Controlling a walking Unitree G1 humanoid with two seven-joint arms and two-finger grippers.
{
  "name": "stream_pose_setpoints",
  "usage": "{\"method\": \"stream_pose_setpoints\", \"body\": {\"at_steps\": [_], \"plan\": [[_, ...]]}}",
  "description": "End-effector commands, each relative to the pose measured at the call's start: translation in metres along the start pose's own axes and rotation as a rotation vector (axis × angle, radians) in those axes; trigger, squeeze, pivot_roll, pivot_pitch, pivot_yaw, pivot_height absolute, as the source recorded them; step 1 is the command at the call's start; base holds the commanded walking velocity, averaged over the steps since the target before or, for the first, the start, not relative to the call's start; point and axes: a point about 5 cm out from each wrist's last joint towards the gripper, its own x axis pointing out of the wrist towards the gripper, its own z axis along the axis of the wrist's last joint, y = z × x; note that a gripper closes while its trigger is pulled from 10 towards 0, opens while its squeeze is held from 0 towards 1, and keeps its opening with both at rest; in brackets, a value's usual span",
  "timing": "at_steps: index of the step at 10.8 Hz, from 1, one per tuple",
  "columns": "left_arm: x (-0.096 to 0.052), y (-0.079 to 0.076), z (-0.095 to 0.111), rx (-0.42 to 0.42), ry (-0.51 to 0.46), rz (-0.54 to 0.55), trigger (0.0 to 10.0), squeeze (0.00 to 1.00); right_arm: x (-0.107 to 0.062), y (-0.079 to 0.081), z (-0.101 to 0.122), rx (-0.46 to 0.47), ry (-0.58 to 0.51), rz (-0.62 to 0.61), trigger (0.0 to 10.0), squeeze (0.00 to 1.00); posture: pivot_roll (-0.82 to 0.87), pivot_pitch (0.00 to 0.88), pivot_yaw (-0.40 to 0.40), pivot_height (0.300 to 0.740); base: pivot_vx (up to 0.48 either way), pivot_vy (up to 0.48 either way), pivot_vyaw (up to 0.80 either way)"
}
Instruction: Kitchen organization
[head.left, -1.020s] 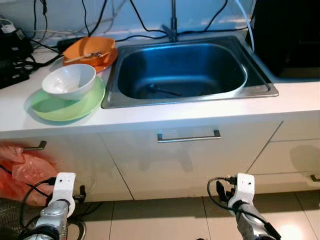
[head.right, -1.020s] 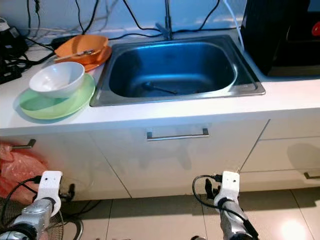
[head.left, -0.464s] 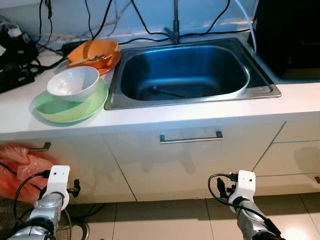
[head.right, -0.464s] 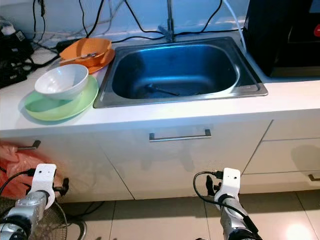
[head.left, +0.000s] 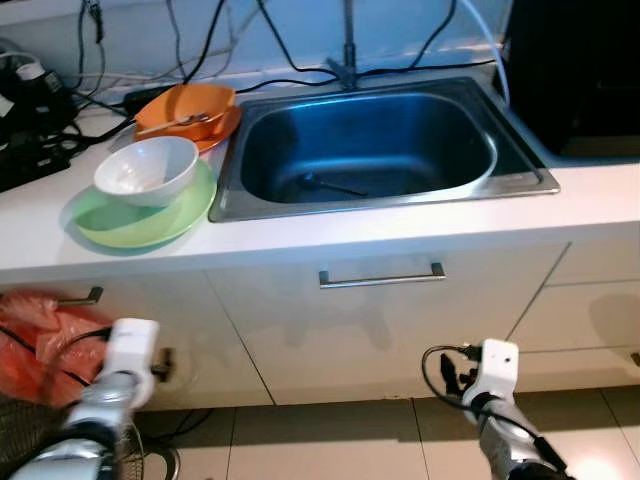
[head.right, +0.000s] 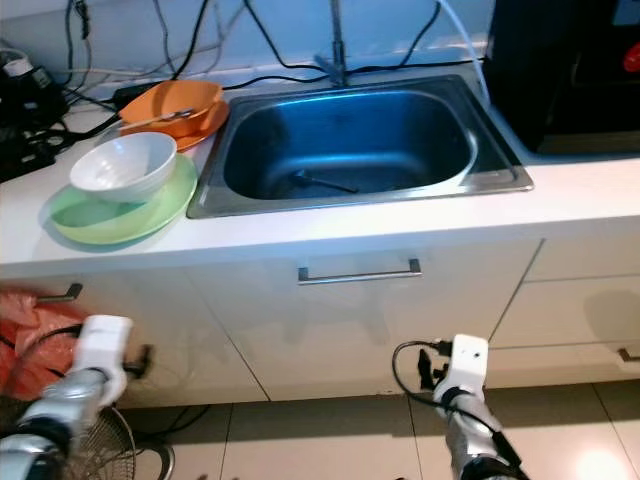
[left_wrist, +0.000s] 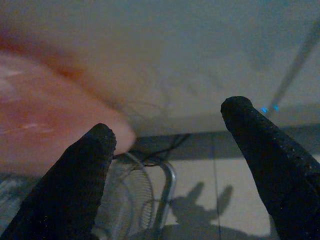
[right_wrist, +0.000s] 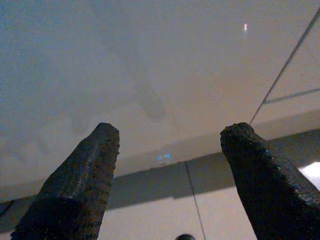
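Down by the cupboards the left gripper (left_wrist: 165, 150) swings up, blurred — both it and the right gripper (right_wrist: 170, 165) wide, empty, dishes untouched.

Head stereo pair looks down at the same sink (head.left: 368, 140) and counter; both wrist cameras face the white cabinet fronts (right_wrist: 150, 75) close up

We count one white ceramic bowl (head.left: 146, 170) on one pale green plate (head.left: 138, 213), one orange bowl (head.left: 184, 104) on one orange plate (head.left: 212, 127), and one stainless steel sink (head.left: 382, 146) holding what may be a single dark utensil (head.left: 333, 185), too dim to name; below hang three silver cabinet handles (head.left: 381, 277) and one orange-red plastic bag (head.left: 42, 338)
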Motion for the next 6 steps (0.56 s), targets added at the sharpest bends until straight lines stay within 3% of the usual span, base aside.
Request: {"method": "stream_pose_setpoints", "body": {"at_steps": [1,2,3,6], "plan": [[0.001,-0.015,-0.004,0.067,0.026,-0.045,10.0,0.00,0.004,0.007,0.006,-0.025,-0.001,0.020,10.0,0.00,0.03,0.000,0.085,0.740,0.000,0.000,0.00],[0.001,-0.052,-0.017,0.108,0.046,-0.116,10.0,0.00,0.007,0.011,0.010,-0.032,0.008,0.040,10.0,0.00,0.04,0.007,0.058,0.740,0.000,0.000,0.00],[-0.001,-0.078,-0.024,0.150,0.061,-0.167,10.0,0.00,0.010,0.023,0.014,-0.060,0.013,0.083,10.0,0.00,0.04,0.011,0.041,0.740,0.000,0.000,0.00],[-0.007,-0.111,-0.032,0.302,0.054,-0.240,10.0,0.00,0.012,0.046,0.012,-0.114,0.041,0.153,10.0,0.00,0.04,0.027,0.039,0.740,0.000,0.000,0.00]]}}
